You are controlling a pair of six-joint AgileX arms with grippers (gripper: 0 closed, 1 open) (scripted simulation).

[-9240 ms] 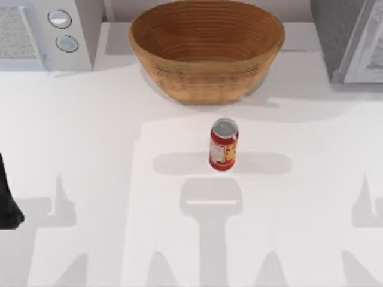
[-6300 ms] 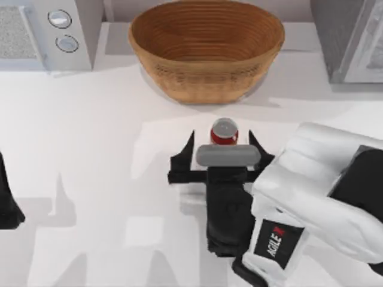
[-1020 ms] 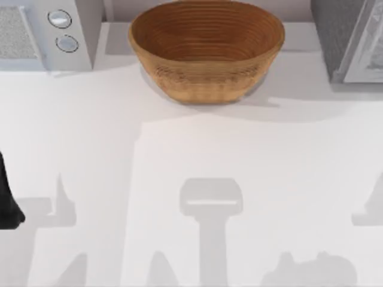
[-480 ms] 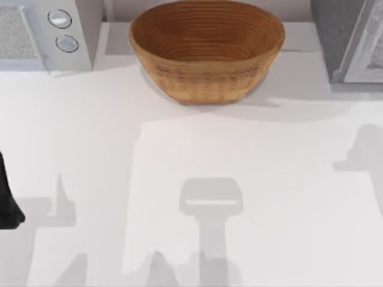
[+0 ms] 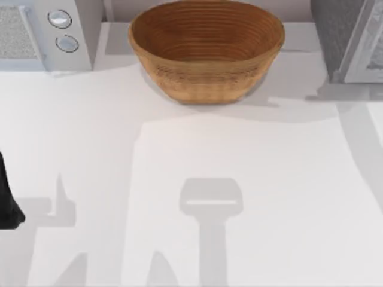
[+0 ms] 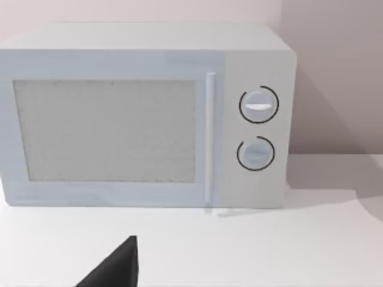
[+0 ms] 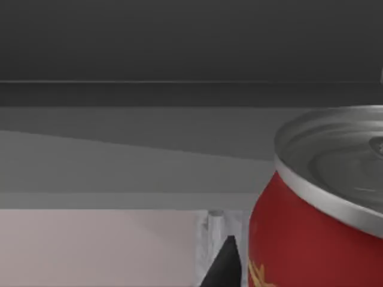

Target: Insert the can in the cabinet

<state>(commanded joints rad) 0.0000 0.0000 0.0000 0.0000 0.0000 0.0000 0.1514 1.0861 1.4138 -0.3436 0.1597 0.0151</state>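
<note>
The can [image 7: 323, 227], red with a silver top and yellow print, rises close in the right wrist view. My right gripper [image 7: 299, 275] is shut on it, with one black fingertip [image 7: 224, 269] showing beside it. Dark grey flat panels [image 7: 179, 54] stand just beyond the can. In the top view the cabinet [image 5: 338, 36], speckled grey with a paler door panel [image 5: 366, 48], stands at the table's far right corner. A long arm shadow [image 5: 359, 149] runs up the right side to its foot. My left arm [image 5: 7, 203] is parked at the left edge.
A wicker basket [image 5: 206, 84] sits at the far middle of the table. A white appliance [image 5: 72, 36] with two round knobs stands at the far left; the left wrist view faces the appliance's front [image 6: 143, 119].
The can left the table in my right gripper long before now. Over the last second the arm's shadow has swept from the near right edge up to the cabinet. My left arm is still.
</note>
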